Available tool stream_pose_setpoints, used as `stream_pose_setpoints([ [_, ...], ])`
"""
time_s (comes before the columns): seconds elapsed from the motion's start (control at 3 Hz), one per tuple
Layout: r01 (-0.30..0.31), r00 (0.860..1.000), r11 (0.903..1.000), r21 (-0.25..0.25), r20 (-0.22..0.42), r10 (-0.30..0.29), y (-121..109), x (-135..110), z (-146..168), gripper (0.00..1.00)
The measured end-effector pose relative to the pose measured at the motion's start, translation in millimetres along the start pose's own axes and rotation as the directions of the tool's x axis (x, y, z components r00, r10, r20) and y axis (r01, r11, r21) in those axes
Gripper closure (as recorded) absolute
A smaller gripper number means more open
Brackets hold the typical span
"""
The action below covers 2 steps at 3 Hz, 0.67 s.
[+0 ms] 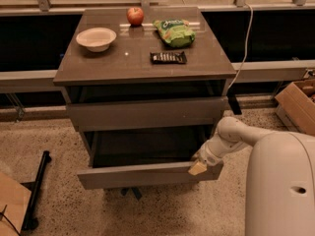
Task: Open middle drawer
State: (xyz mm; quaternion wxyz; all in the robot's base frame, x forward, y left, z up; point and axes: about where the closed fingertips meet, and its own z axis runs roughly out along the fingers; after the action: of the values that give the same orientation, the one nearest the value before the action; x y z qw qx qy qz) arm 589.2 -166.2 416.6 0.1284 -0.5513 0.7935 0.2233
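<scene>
The grey-brown cabinet (142,65) has its middle drawer (142,175) pulled out toward me, with its dark inside (142,146) showing. The drawer above it (147,113) is nearly closed. My gripper (198,167) is at the right end of the middle drawer's front panel, at its top edge, on the white arm (231,136) that reaches in from the right. The bottom drawer is hidden under the open one.
On the cabinet top are a white bowl (96,37), a red apple (135,15), a green chip bag (174,32) and a dark snack bar (168,57). A cardboard box (298,102) stands at the right. A black stand (37,188) lies on the floor at the left. My white body (283,186) fills the lower right.
</scene>
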Motion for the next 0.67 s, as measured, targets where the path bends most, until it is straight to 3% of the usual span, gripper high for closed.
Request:
stream_pose_setpoints([
  [0.33, 0.0, 1.0, 1.0, 0.0, 0.0, 0.0, 0.1, 0.0, 0.0, 0.88],
  [0.67, -0.025, 0.999, 0.9983, -0.053, -0.029, 0.023, 38.3, 20.7, -3.7, 0.86],
])
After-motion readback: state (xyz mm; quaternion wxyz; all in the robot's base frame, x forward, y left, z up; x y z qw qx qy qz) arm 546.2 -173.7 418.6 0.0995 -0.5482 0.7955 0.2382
